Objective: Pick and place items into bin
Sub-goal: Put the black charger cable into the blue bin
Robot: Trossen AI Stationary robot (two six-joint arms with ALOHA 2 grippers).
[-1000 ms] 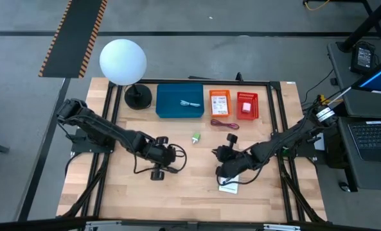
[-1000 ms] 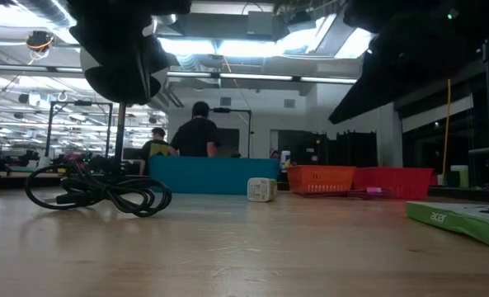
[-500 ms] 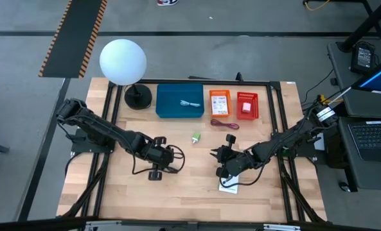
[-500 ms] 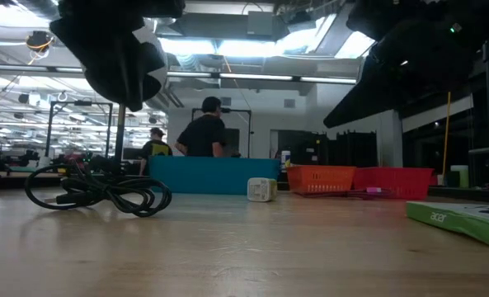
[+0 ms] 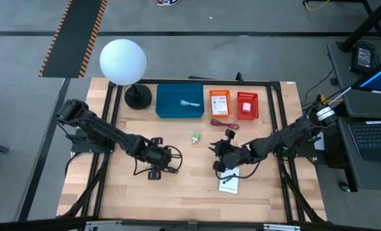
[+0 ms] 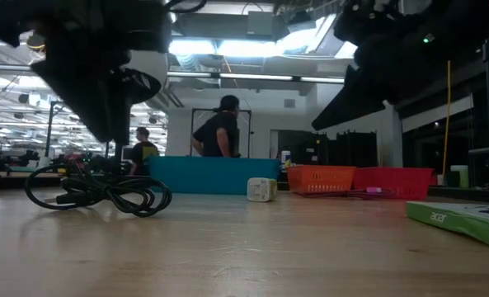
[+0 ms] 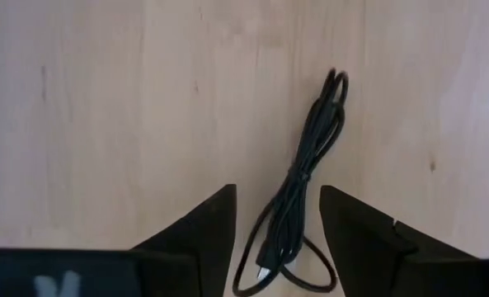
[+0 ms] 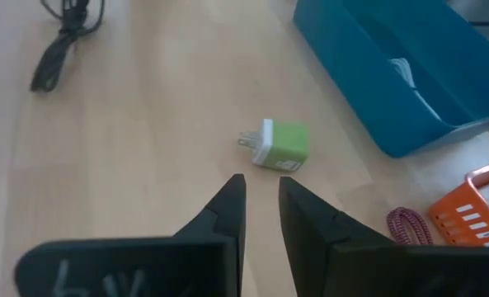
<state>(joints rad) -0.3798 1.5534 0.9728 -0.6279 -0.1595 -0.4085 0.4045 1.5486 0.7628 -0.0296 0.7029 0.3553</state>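
left gripper point(image 5: 157, 158) low over table point(image 5: 177, 192) toward left-middle, fingers point(image 7: 203, 235) parted moderately, empty, straddling black cable piece point(image 7: 298, 194) lying flat on wood beneath. right gripper point(image 5: 220, 154) hovering toward right-middle of table, fingers point(image 8: 228, 210) nearly together with narrow gap, holding nothing. green lump point(image 8: 277, 144), a small plug-shaped piece with metal prongs, resting on table near centre, just ahead of right gripper, not touching it; also seen at point(image 5: 196, 136). white printed card point(image 5: 229, 184) flat on table near front edge, right of centre, just in front of right gripper. blue bin point(image 5: 180, 101) along far edge, bundled white cable point(image 5: 190, 102) inside. orange basket point(image 5: 220, 102) beside bin, second printed card point(image 5: 220, 101) inside; red basket point(image 5: 247, 104) next to that toward right edge, white-topped item inside, too small to tell. red cord point(image 5: 223, 123) coiled on table just in front of orange basket. white globe lamp point(image 5: 123, 62) at far left corner. two people point(image 6: 219, 132) standing in room beyond table in low view.
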